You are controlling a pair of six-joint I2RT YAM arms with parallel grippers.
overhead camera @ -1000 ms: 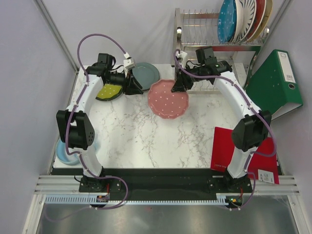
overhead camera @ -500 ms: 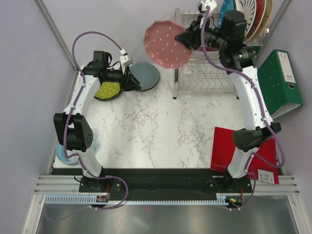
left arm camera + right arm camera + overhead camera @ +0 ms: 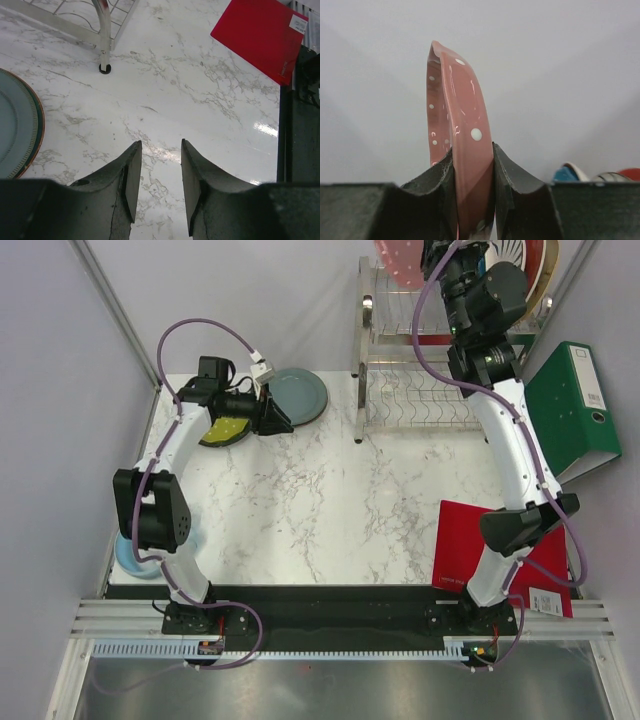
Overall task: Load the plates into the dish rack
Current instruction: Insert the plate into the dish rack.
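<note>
grey-blue plate left of parted, empty left fingers, dish rack leg ahead, pink dotted plate clamped edge-on in right fingers, racked plates just right

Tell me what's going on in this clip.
The right gripper is shut on the pink dotted plate, holding it on edge high up by the upper tier of the dish rack, where other plates already stand. The left gripper hovers open and empty over the table next to the grey-blue plate; a lime plate lies under that arm. Those two are not racked yet.
</note>
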